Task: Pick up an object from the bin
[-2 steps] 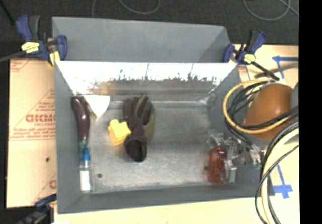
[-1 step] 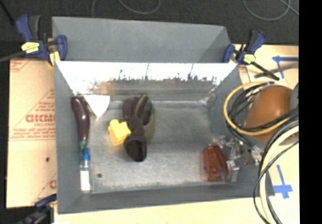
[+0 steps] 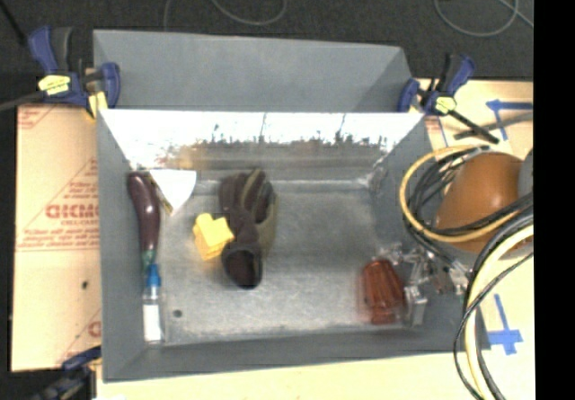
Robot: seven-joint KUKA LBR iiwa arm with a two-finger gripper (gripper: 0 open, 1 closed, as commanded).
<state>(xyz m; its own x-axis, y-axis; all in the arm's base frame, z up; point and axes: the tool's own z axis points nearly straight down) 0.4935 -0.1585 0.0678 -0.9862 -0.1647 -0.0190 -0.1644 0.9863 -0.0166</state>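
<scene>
My gripper (image 3: 420, 283) is low in the bin's near right corner, reaching in from the right. A reddish-brown, oblong thing (image 3: 381, 290) lies right against its left side; whether the gripper holds it I cannot tell. Further left, in the middle of the bin, lies a dark brown glove (image 3: 244, 226) with a small yellow block (image 3: 211, 235) touching its left edge.
Along the left wall lies a long tool with a dark maroon handle (image 3: 144, 208) and a blue and white end (image 3: 151, 299). A white triangular piece (image 3: 176, 186) sits at the back left. The arm's orange cover and cables hang over the right rim.
</scene>
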